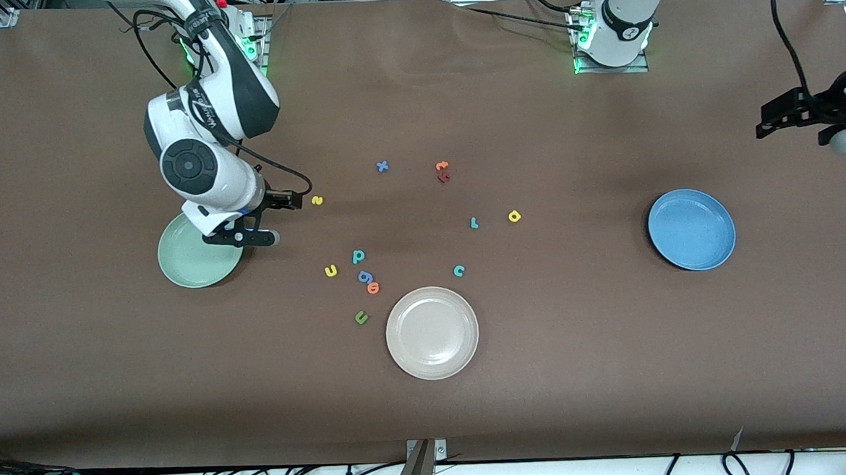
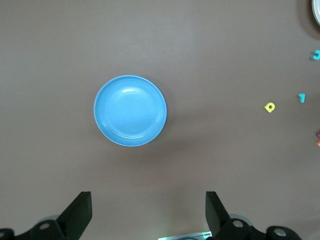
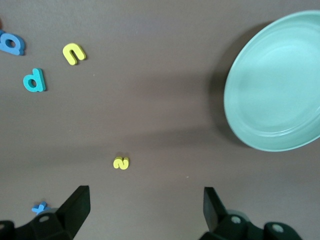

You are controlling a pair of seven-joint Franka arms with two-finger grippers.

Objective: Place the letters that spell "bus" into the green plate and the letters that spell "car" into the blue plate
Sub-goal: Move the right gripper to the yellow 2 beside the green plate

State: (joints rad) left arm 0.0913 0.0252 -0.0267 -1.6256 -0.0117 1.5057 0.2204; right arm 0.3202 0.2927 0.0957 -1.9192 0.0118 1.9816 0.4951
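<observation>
Brown matte table [image 1: 546, 376], cover slightly wrinkled near the bases; alu frame rails at corners, cable clutter along the camera-side edge.

3 plates: green plate [image 1: 196, 260] at right arm's end, blue plate [image 1: 691, 228] toward left arm's end, beige-white plate [image 1: 432, 332] mid-table, nearest the camera. All 3 hold nothing.

12 foam letters, all loose on the table:
- "bus": yellow s [image 1: 317, 199] near green plate, teal b [image 1: 358, 256] (reads as p), yellow u [image 1: 331, 271] just beside it.
- "car": teal c [image 1: 459, 270], teal r [image 1: 474, 222] (reads as L), yellow a [image 1: 514, 216], between beige and blue plates.
- Others: blue x [image 1: 382, 166], orange/red pair [image 1: 443, 171] touching, blue g [image 1: 365, 276] touching orange o [image 1: 373, 288], green u [image 1: 360, 317].

Right gripper [image 1: 249, 232] over green plate's edge, fingers spread wide, nothing held. Left gripper [image 2: 149, 212] up over table near blue plate, fingers spread wide, nothing held.
</observation>
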